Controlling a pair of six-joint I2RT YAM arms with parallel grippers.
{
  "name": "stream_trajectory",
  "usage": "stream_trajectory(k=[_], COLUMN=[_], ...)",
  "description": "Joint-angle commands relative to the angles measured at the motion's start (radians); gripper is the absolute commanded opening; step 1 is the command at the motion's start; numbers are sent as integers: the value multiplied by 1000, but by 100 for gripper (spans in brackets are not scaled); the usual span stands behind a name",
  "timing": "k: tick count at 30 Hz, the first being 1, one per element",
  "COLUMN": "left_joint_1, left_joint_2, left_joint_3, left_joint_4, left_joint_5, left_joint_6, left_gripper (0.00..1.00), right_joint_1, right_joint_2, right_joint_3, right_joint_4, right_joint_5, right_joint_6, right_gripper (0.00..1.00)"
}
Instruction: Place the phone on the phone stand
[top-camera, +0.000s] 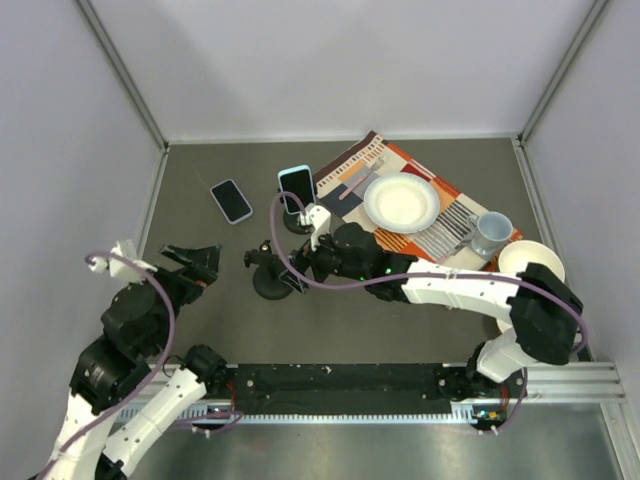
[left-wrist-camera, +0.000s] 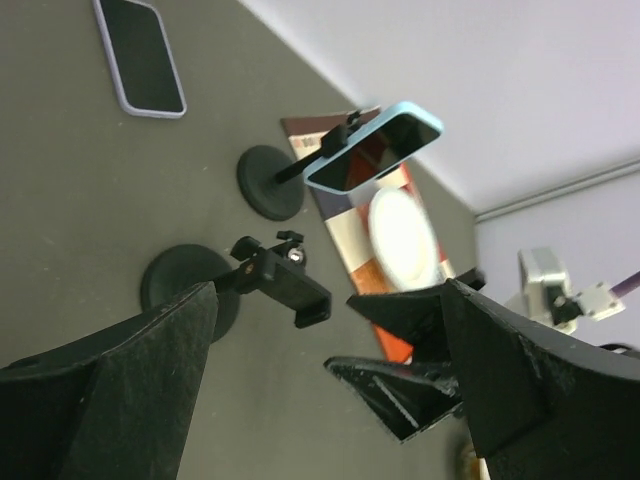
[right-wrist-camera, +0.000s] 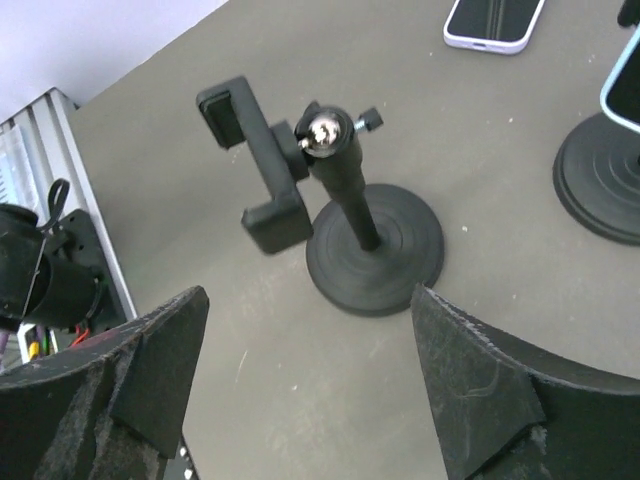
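Note:
A phone in a lavender case (top-camera: 231, 200) lies flat on the table, also seen in the left wrist view (left-wrist-camera: 140, 55) and the right wrist view (right-wrist-camera: 493, 20). A second phone in a light blue case (top-camera: 296, 187) (left-wrist-camera: 375, 148) sits clamped on the far phone stand (left-wrist-camera: 270, 182). Nearer stands a black phone stand (top-camera: 270, 271) (left-wrist-camera: 285, 285) (right-wrist-camera: 345, 210) with nothing in its clamp. My right gripper (top-camera: 305, 263) (right-wrist-camera: 315, 400) hangs open just right of this stand, holding nothing. My left gripper (top-camera: 192, 260) (left-wrist-camera: 320, 400) is open and holds nothing, left of the stand.
A patterned mat (top-camera: 400, 170) at the back right carries a white plate (top-camera: 401, 203), cutlery and a grey mug (top-camera: 489, 234). A white bowl (top-camera: 531, 262) sits at the right edge. Walls enclose the table on three sides.

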Motion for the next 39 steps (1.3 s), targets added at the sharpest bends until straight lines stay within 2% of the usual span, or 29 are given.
stream_trajectory(k=[1,8,14,17,21,24,25,26,27,29,30,33,37,38,39], left_joint_1=[1,1,1,1,1,14,52,81,121,285,405,559,600,600,600], left_joint_2=[129,244,220,209,252,309,320,352,376,454,480,603,815,902,948], left_joint_3=[35,32,15,-4,4,3,-8,-17,-21,-24,-40,-44,73,99,145], left_joint_4=[-60,-2,34,38,52,54,133,159,173,180,192,242,241,241,242], left_joint_5=[49,121,95,96,132,176,223,339,388,484,608,753,730,713,693], left_joint_6=[108,100,83,72,100,65,72,78,81,92,100,140,215,218,218], left_gripper=[98,98,98,98,98,98,98,98,98,98,98,98,98,98,98], right_joint_1=[6,16,16,17,16,7,-3,-15,-50,-82,-93,-113,-116,-119,-121], right_joint_2=[82,166,206,208,179,128,110,94,78,24,6,-39,-10,-2,-1], right_joint_3=[99,168,217,219,212,196,188,179,153,127,102,76,111,114,114], right_joint_4=[69,103,77,71,30,-47,-64,-84,-91,-101,-105,-111,-156,-158,-156], right_joint_5=[-48,-113,-90,-75,-30,-16,-25,-45,-114,-179,-226,-320,-377,-374,-372], right_joint_6=[-17,-56,-84,-95,-102,-130,-139,-139,-138,-129,-129,-153,-188,-184,-181], right_gripper=[77,64,49,39,0,0,0,0,0,0,0,0,1,27,40])
